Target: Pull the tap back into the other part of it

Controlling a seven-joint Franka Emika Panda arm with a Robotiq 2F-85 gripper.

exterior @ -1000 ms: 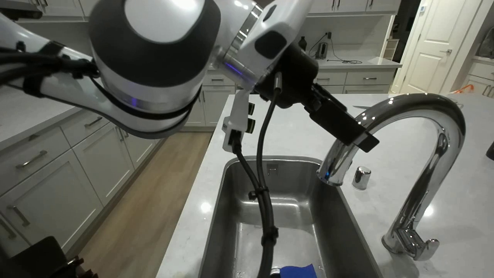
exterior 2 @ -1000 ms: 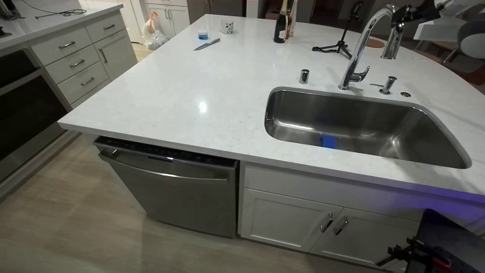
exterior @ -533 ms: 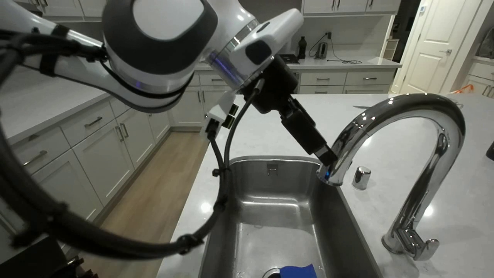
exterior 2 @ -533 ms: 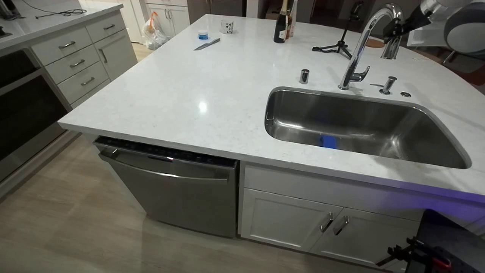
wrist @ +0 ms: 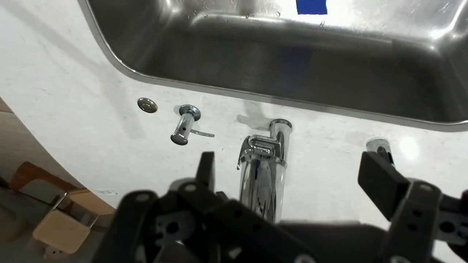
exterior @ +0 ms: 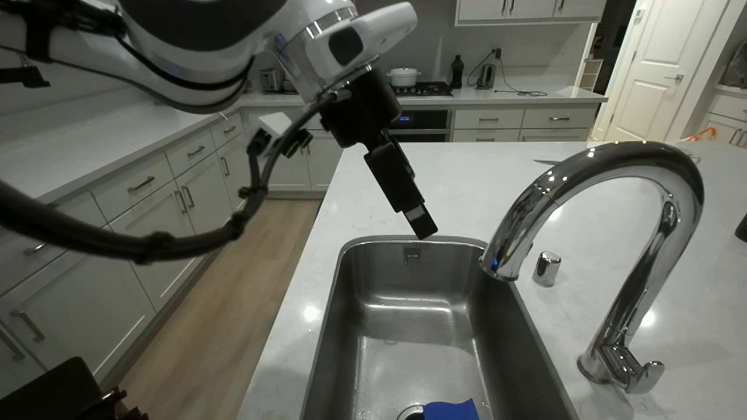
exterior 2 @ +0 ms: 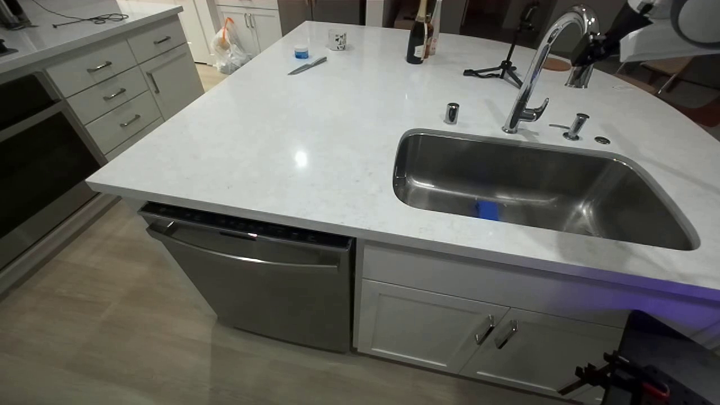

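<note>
The tap (exterior: 513, 248) is the chrome spray head at the end of the gooseneck tube (exterior: 688, 198). It sits in line with the tube, with only a seam and no hose showing. In the other exterior view the tap (exterior 2: 580, 76) also hangs from the arched tube (exterior 2: 543, 62). My gripper (exterior: 421, 224) is left of the tap in one exterior view, apart from it; in the other the gripper (exterior 2: 585, 55) overlaps the spout. In the wrist view my gripper (wrist: 287, 170) is open and empty. The tap (wrist: 261, 186) shows between its fingers, nearer the left one, its upper part hidden.
The steel sink (exterior: 525, 350) lies below the spout, with a blue cloth (exterior: 449, 410) in it. A chrome knob (exterior: 547, 268) and a soap dispenser (exterior 2: 576, 126) stand on the counter. A small tripod (exterior 2: 506, 70) and a bottle (exterior 2: 418, 39) are farther back.
In an exterior view my gripper has moved left, from in front of the spout to apart from it, and turned more downward. The arm's cable has swung left. The faucet has not moved.
</note>
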